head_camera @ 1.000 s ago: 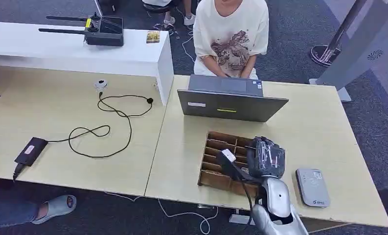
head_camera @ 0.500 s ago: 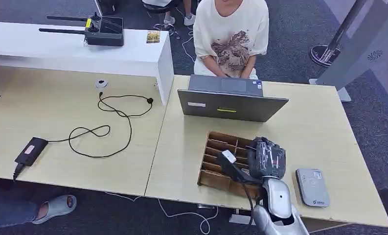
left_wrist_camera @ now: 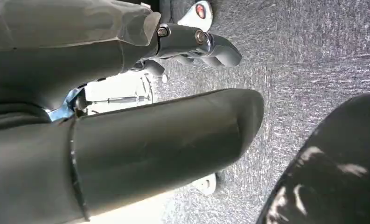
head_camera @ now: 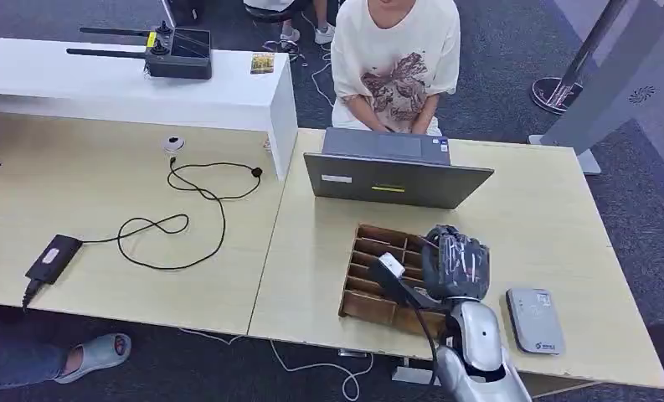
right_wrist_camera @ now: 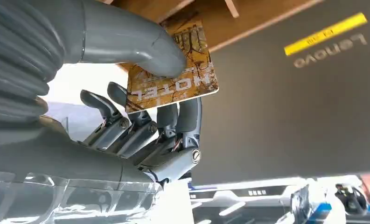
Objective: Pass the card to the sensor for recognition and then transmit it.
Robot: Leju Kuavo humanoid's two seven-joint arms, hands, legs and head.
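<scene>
In the head view the right hand [head_camera: 455,264] hangs over the right end of the wooden tray [head_camera: 370,276], its back to the camera, so whatever it carries is hidden beneath it. The grey sensor [head_camera: 534,319] lies just to its right on the table [head_camera: 546,218], apart from the hand. A person [head_camera: 395,63] sits behind the laptop [head_camera: 395,177].

The right wrist view shows what the head view hides: the thumb and fingers [right_wrist_camera: 183,114] pinch a brown card [right_wrist_camera: 173,77], with the laptop's dark lid behind it.

In the left wrist view the left hand [left_wrist_camera: 127,112] hangs above grey carpet [left_wrist_camera: 313,51]; its fingers seem loosely curled, though whether it is open or closed cannot be told.
</scene>
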